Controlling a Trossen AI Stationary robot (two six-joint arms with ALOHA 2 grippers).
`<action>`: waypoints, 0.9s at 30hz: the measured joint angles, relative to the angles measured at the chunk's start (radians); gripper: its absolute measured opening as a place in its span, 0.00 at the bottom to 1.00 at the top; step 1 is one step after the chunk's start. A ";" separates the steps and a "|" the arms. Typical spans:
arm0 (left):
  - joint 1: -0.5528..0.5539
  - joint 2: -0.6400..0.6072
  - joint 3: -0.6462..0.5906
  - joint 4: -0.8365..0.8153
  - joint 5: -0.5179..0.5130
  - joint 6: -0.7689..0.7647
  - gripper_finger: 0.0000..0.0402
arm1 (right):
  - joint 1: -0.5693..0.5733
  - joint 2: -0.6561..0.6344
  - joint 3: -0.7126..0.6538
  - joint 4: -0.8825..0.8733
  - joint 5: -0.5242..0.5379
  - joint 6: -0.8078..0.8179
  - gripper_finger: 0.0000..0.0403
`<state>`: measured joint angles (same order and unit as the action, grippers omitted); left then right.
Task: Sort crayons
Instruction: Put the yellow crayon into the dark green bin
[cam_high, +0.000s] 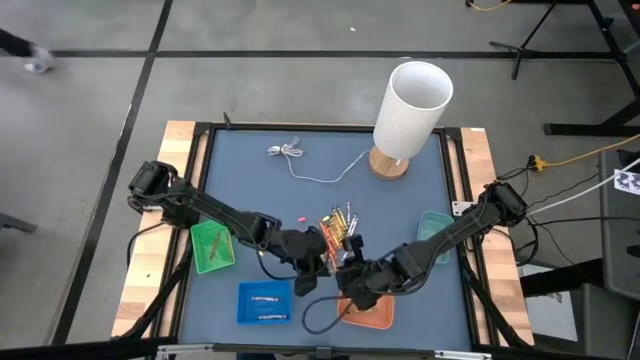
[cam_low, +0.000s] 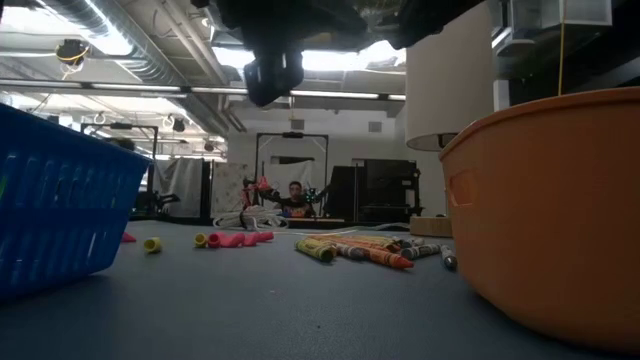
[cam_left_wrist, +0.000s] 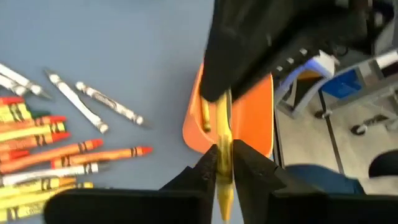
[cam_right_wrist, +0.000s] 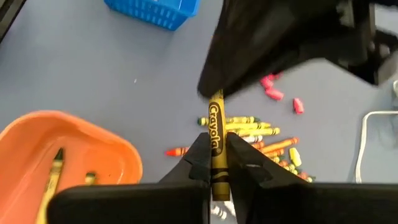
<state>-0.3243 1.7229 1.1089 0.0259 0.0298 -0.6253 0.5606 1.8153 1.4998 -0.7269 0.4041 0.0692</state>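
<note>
Yellow wax crayon (cam_right_wrist: 215, 134): we saw both the left tool (cam_left_wrist: 224, 163) and right tool (cam_right_wrist: 215, 155) clenched on it, lower centre, above the orange plastic tray (cam_high: 372, 316).

The yellow crayon's (cam_right_wrist: 215, 134) tip sticks out past the left gripper.

A blue-grey table top (cam_high: 250, 190) with pale wooden side rails carries a white cylindrical lamp (cam_high: 410, 115) at the back, right of centre, a thin white cable (cam_high: 310, 170), scattered crayons (cam_high: 338, 226) at centre, and green (cam_high: 211, 247), blue (cam_high: 263, 303), orange (cam_high: 372, 315) and teal (cam_high: 438, 228) plastic trays.
</note>
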 joint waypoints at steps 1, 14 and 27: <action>-0.001 0.000 -0.001 0.000 0.001 0.001 0.13 | 0.000 0.000 0.000 0.002 -0.001 0.000 0.06; 0.000 0.000 -0.001 -0.002 -0.001 0.036 0.25 | 0.000 0.000 0.000 -0.382 0.005 0.188 0.07; -0.010 0.000 -0.001 -0.065 -0.022 0.036 0.26 | 0.023 -0.094 -0.111 -0.830 0.025 0.725 0.07</action>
<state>-0.3345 1.7229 1.1084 -0.0387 0.0078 -0.5896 0.5838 1.7208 1.3893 -1.5569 0.4296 0.7946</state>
